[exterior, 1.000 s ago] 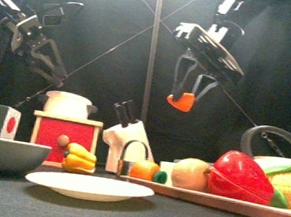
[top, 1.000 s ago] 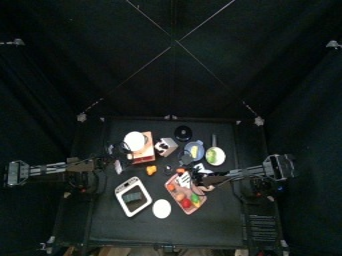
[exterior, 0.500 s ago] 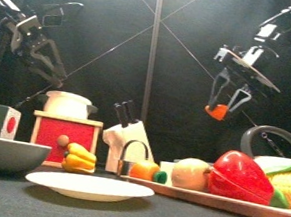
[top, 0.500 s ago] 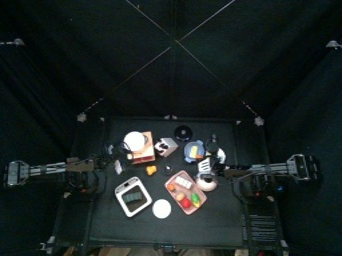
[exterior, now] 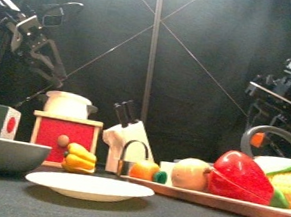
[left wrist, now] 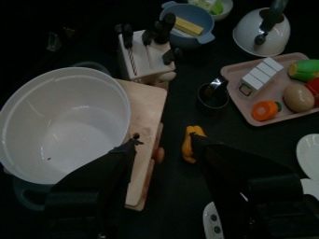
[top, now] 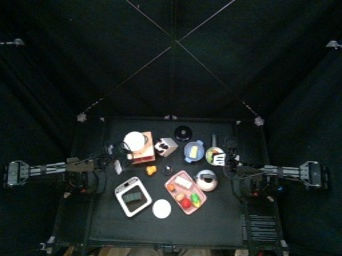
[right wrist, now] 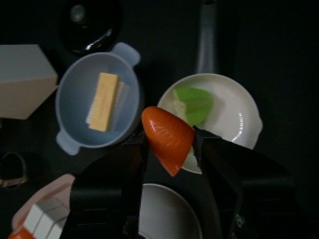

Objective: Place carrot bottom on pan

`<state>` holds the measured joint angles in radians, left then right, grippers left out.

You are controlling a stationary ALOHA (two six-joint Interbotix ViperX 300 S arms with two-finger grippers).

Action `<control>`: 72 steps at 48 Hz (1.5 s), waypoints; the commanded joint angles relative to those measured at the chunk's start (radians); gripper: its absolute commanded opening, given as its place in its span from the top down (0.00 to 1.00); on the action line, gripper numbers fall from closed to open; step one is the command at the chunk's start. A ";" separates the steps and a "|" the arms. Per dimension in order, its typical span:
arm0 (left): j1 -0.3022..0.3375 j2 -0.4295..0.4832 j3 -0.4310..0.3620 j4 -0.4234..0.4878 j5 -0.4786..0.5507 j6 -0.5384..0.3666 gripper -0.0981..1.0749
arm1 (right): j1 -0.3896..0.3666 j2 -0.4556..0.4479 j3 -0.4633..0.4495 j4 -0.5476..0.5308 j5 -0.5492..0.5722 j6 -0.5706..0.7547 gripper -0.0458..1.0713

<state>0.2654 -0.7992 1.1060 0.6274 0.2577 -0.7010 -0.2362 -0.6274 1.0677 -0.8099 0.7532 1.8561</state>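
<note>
Your right gripper (right wrist: 171, 170) grips carrot bottom (right wrist: 167, 138) above pan (right wrist: 212, 105) near table's right edge; left gripper (left wrist: 173, 154) open wide.

Orange carrot bottom (right wrist: 167, 140), white pan (right wrist: 225, 105) with green leaf (right wrist: 197, 101), blue bowl (right wrist: 104, 101) with yellow butter (right wrist: 106, 101), red pepper (exterior: 241, 177).

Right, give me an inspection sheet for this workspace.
Surface: black table, crowded.
Job's things: carrot piece held in the air near the pan; the pan holds a green leaf.
Clutter: blue bowl with butter, white pot, knife block, food tray, white plate.
Hands: right hand shut on the carrot piece; left hand open, empty.
Cables: dark ones along the arms.
Surroundings: black curtains.
</note>
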 commanded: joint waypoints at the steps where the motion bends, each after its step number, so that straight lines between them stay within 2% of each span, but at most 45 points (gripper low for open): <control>1: 0.003 0.002 -0.011 0.002 -0.005 -0.002 0.18 | -0.018 0.002 0.009 0.000 -0.002 0.009 0.30; 12: 0.008 0.002 -0.009 0.000 -0.006 -0.002 0.18 | -0.064 0.032 0.052 0.044 -0.011 0.012 0.29; 18: 0.008 0.002 -0.009 0.002 -0.008 -0.002 0.18 | -0.072 0.052 0.072 0.052 -0.055 0.012 0.29; 34: 0.006 0.002 -0.009 0.002 -0.009 -0.002 0.18 | -0.120 0.129 0.077 0.048 -0.130 0.012 0.27; 49: 0.008 0.002 -0.008 0.002 -0.009 -0.002 0.18 | -0.129 0.153 0.078 0.049 -0.130 0.012 0.17; 72: 0.008 0.002 -0.008 0.002 -0.009 -0.002 0.18 | -0.123 0.163 0.078 0.061 -0.135 0.011 0.16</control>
<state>0.2700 -0.7992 1.1091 0.6274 0.2546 -0.7010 -0.3605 -0.4602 1.1536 -0.7501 0.6197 1.8669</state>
